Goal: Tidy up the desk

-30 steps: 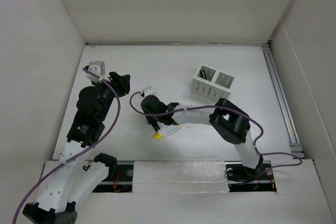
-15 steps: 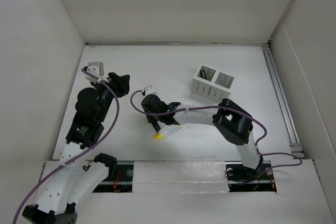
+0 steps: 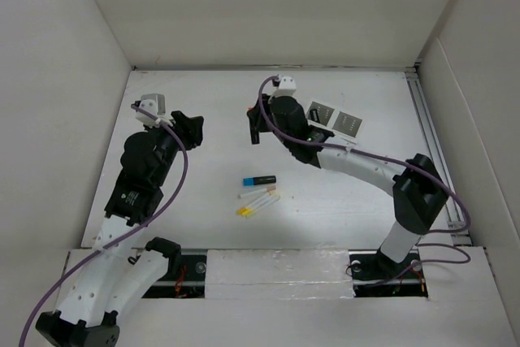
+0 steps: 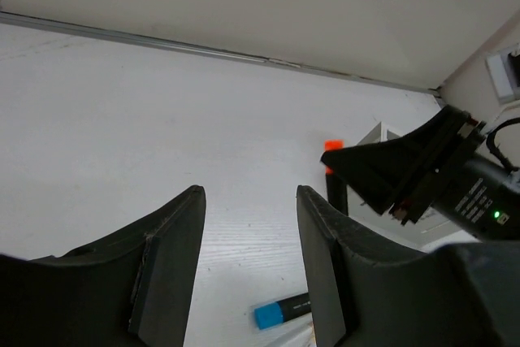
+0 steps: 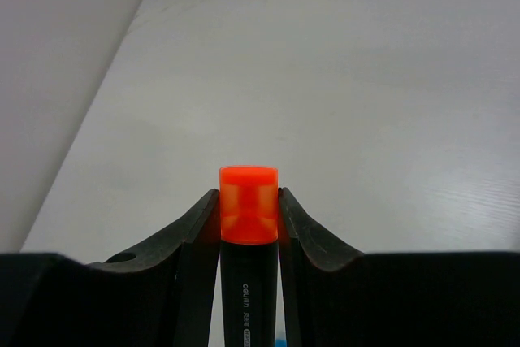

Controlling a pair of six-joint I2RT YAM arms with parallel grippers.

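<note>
The white desk [image 3: 195, 193] holds a blue-capped black highlighter [image 3: 258, 180] and a few thin pens [image 3: 258, 201] with yellow and pink ends near the front middle. My right gripper [image 3: 254, 129] is raised at the back middle, just left of the white organizer box [image 3: 337, 123]. It is shut on a black highlighter with an orange cap [image 5: 249, 213], which sticks out past the fingertips. My left gripper [image 3: 193, 127] is open and empty over the desk's left side. In the left wrist view the orange cap [image 4: 332, 145] and the blue-capped highlighter [image 4: 280, 311] show.
White wall panels [image 3: 81, 79] enclose the desk on the left, back and right. A metal rail [image 3: 435, 152] runs along the right edge. Purple cables trail along both arms.
My right arm has lifted from the pens at the front middle and swung back toward the organizer, carrying the orange-capped highlighter. The blue-capped highlighter now lies uncovered. The left arm has barely moved.
</note>
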